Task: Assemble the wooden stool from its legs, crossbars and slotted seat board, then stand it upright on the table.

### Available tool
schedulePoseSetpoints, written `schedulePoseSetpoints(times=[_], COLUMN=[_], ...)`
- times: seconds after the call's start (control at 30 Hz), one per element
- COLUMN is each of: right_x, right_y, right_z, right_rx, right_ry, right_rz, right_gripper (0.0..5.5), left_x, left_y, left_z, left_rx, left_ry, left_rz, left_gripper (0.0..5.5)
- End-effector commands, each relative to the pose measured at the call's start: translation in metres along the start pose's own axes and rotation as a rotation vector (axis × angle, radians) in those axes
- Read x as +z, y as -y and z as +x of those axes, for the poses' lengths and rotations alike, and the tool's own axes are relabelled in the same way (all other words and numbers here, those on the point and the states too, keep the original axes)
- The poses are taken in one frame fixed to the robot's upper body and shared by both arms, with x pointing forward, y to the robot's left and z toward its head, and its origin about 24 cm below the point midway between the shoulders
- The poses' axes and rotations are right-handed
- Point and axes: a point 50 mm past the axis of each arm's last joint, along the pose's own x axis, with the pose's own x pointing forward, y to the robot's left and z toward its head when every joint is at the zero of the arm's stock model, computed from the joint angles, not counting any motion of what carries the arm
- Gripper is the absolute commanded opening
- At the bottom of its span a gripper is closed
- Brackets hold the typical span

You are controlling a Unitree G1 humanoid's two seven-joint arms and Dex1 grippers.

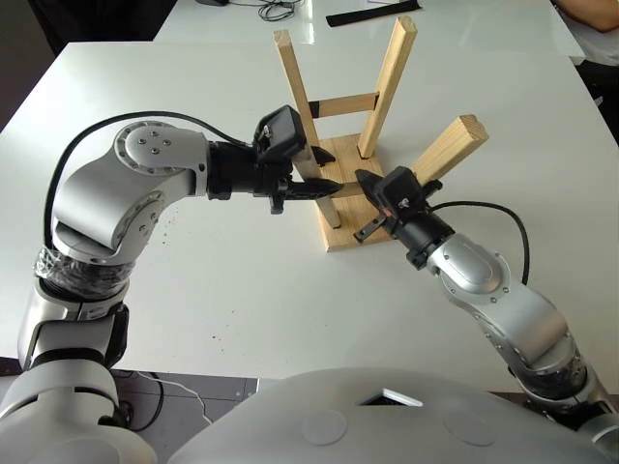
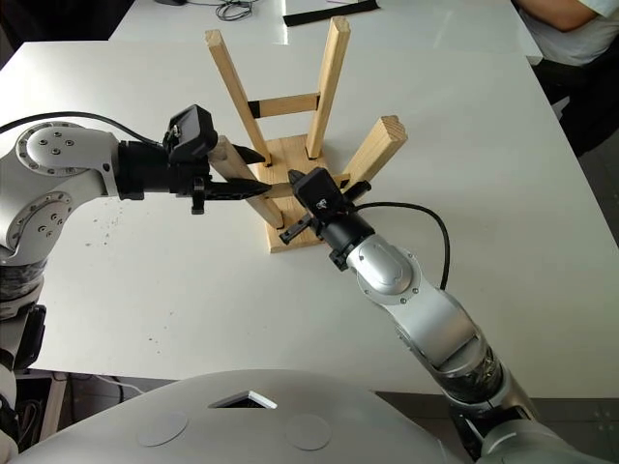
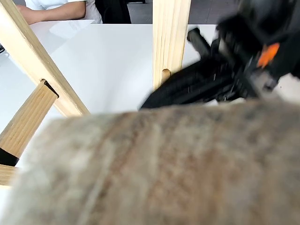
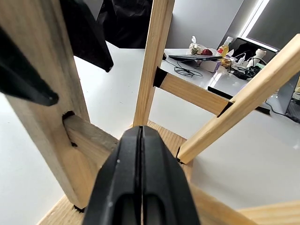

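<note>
Stool's lying upside down mid-bench point(image 1: 193, 290), seat board point(image 1: 338, 238) flat on the top w/ legs pointing up. Far-left leg point(image 1: 295, 82) and far-right leg point(image 1: 387, 87) are standing in the board, joined by the far crossbar point(image 1: 343, 104). Left pincer point(image 1: 324, 171) is clamping the near-left leg point(image 2: 227, 156), one finger either side, bracing it. Right pincer point(image 1: 364, 180) is pinched fully closed, holding nothing. Its tip is nosing in beside the near crossbar point(image 4: 91, 138), close to where that bar is entering the held leg's slot. Fourth leg point(image 1: 450, 150) is leaning outward to the robot's right, already set in the board and joined to the near crossbar.

As I'm reading it, they're working the near side: seating the second crossbar, w/ the last leg already in. Assy is looking well past halfway, but the flip to upright isn't started. Next move is prob. calling for the closed right pincer to push the bar home while the left is steadying the leg. After that the stool needs standing upright on the table. Too hard a shove risks levering the held leg out of the board.
</note>
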Motion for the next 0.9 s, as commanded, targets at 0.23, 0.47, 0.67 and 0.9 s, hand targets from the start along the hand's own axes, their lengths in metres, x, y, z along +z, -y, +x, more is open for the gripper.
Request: schedulePoseSetpoints(times=[0.23, 0.47, 0.67, 0.9], right_x=[0.055, 0.109, 0.044, 0.014], right_y=[0.026, 0.141, 0.200, 0.033], right_z=[0.010, -0.037, -0.085, -0.020], right_rx=[-0.107, -0.484, -0.739, 0.016], right_ry=[0.288, 0.626, 0.250, 0.151], right_rz=[0.091, 0.230, 0.044, 0.306], right_gripper=[0.00, 0.00, 0.00, 0.00], left_x=[-0.032, -0.039, -0.044, -0.048], left_y=[-0.002, -0.006, -0.003, -0.002], left_z=[0.011, 0.012, 0.013, 0.017], left_rx=[-0.045, -0.050, -0.071, -0.102], left_ry=[-0.167, -0.195, -0.187, -0.201], left_rz=[-0.129, -0.133, -0.159, -0.150], left_gripper=[2.04, 2.04, 2.04, 2.04])
